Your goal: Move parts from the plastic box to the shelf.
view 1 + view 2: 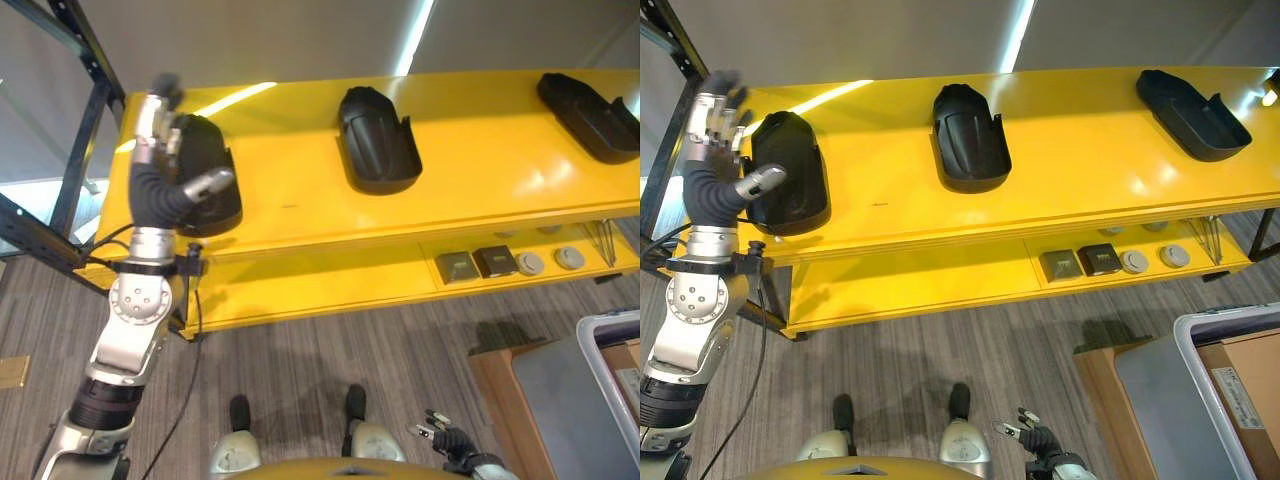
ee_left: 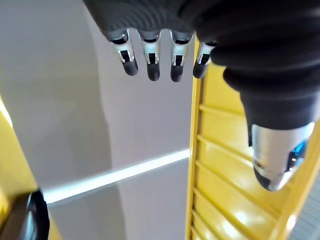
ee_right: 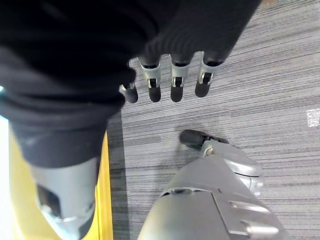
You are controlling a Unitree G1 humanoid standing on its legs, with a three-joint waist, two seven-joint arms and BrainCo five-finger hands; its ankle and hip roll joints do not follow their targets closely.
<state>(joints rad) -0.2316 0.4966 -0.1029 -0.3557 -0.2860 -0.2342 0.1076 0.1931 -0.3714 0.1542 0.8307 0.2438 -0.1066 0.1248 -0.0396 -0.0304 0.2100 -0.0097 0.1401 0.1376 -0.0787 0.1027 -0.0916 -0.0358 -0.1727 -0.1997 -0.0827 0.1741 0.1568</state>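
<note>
Three black moulded parts lie on the top of the yellow shelf (image 1: 300,200): one at the left end (image 1: 205,170), one in the middle (image 1: 378,140), one at the right (image 1: 590,115). My left hand (image 1: 152,130) is raised at the shelf's left end, right beside the left part, with its fingers (image 2: 150,65) straight and its thumb (image 2: 275,160) spread; it holds nothing. My right hand (image 1: 1035,437) hangs low over the floor, fingers (image 3: 172,85) relaxed and empty. The plastic box (image 1: 1210,330) stands at the lower right.
A lower yellow shelf level holds two small dark square blocks (image 1: 475,264) and round grey discs (image 1: 550,261). A dark metal upright (image 1: 80,150) frames the shelf's left end. A brown board (image 1: 1105,395) leans by the box. Grey carpet lies in front.
</note>
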